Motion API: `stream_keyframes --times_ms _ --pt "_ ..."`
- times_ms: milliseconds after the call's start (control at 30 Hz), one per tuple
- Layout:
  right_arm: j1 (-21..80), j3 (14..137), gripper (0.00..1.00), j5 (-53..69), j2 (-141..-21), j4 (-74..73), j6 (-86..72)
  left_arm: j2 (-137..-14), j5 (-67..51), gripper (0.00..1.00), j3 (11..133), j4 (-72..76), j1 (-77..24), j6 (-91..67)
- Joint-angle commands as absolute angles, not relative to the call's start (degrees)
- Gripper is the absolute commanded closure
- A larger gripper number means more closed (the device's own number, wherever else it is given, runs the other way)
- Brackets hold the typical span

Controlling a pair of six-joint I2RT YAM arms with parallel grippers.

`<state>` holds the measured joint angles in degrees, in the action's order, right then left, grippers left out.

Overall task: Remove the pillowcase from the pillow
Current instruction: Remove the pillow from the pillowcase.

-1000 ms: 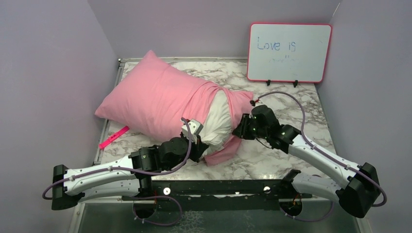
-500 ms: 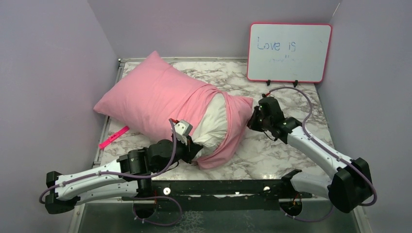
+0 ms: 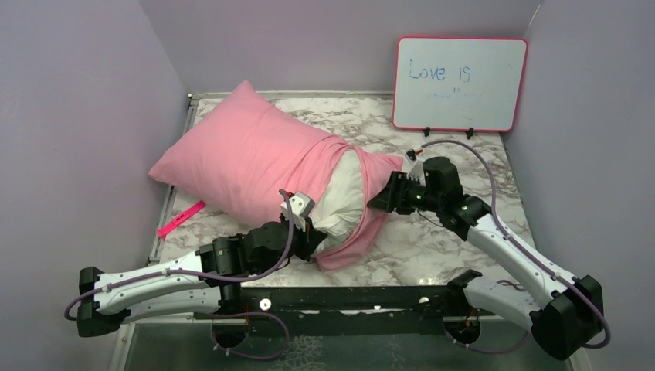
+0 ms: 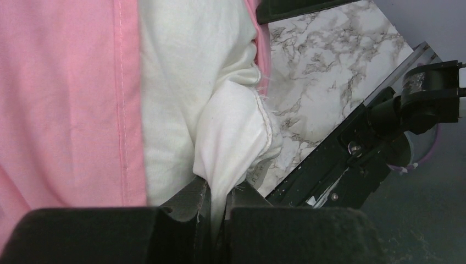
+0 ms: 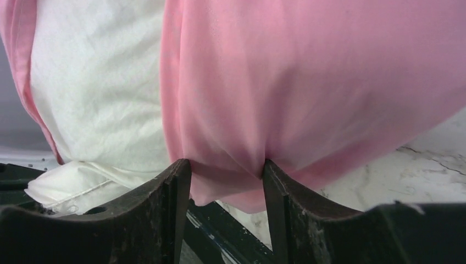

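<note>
Pink satin covers most of the pillow (image 3: pixel 344 197); the pillowcase (image 3: pixel 247 158) has only been peeled back at its open end, where a plump band of white stuffing bulges out between two ridges of bunched cloth. I would judge the job barely started: the long body of the cushion, running off toward ten o'clock across the marble table (image 3: pixel 448 232), sits fully inside its cover, and nearly the whole length has to slide free.

The left gripper (image 3: pixel 309 232) comes in from seven o'clock and meets the exposed white end. From its wrist camera, a corner of the pillow's white fabric (image 4: pixel 233 137) is drawn down into the slit between the two fingers, which are pressed together on it with no gap to speak of. So that arm is anchoring the stuffing rather than the cover; the pink hem (image 4: pixel 123 99) lies just to nine o'clock of the pinch, untouched by it.

The right gripper (image 3: pixel 386 202) reaches in from four o'clock to the loose flap of the cover's mouth. Its own view shows the jaws spread, with a hanging fold of the pillowcase (image 5: pixel 308 93) sagging into the gap and brushing the inner faces of both fingers (image 5: pixel 178 190). It sits between them, not yet clamped as far as I can see. The white stuffing (image 5: pixel 96 82) lies up at ten o'clock of that fold, clear of the fingers.
</note>
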<state>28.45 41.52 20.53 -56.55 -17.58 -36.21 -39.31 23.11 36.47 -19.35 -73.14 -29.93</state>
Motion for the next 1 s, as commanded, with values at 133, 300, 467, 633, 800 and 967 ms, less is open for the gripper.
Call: stream_keyframes --times_ms 133,300,467,633,800,967 --pt "28.67 43.40 0.72 22.22 -63.87 -16.25 -34.26 -38.78 23.11 1.00 37.57 -13.62 -73.16 -30.94" --pt "28.35 45.61 0.99 -1.00 -65.65 -24.70 -34.51 -38.23 23.60 1.00 38.09 -14.58 -73.21 -30.76" --pt "19.06 42.89 1.00 -5.13 -69.26 -24.76 -36.09 -35.25 25.04 1.00 38.99 -17.92 -73.21 -31.45" --pt "14.50 40.61 1.00 11.63 -78.03 -18.82 -35.38 -29.30 25.43 1.00 38.09 -18.83 -73.21 -32.02" --pt "14.51 40.13 1.00 19.05 -77.56 -15.98 -33.53 -28.16 24.43 1.00 37.10 -19.18 -73.21 -32.43" --pt "14.50 43.79 0.96 14.42 -72.28 -21.66 -30.19 -30.80 23.36 1.00 36.92 -17.70 -73.21 -31.36"
